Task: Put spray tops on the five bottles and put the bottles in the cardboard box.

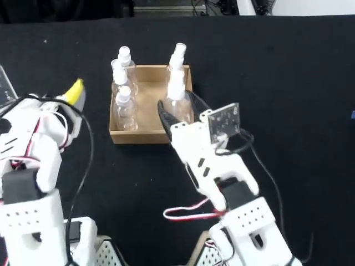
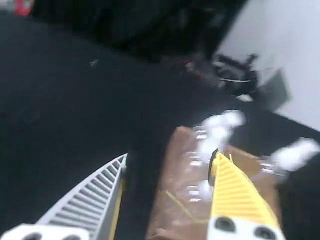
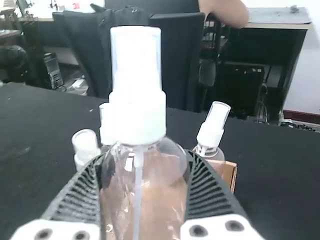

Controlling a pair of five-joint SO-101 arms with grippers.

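Note:
The cardboard box [image 1: 138,136] sits mid-table. Three clear bottles with white spray tops [image 1: 124,98] stand along one side of it, and a fourth [image 1: 178,54] stands at its far corner on the other side. My right gripper [image 1: 176,101] is shut on a fifth spray-topped bottle [image 1: 176,83], which is upright over the box's near corner. In the right wrist view that bottle [image 3: 137,125] sits between the black fingers [image 3: 80,195]. My left gripper [image 1: 75,94] is beside the box, open, with nothing between its fingers. The left wrist view shows the box [image 2: 175,185] ahead of the left gripper [image 2: 170,162].
A black cloth [image 1: 288,83] covers the table around the box. A red-and-white cable [image 1: 186,210] loops beside the right arm's wrist. Behind the table are chairs [image 3: 165,45] and a desk [image 3: 280,20].

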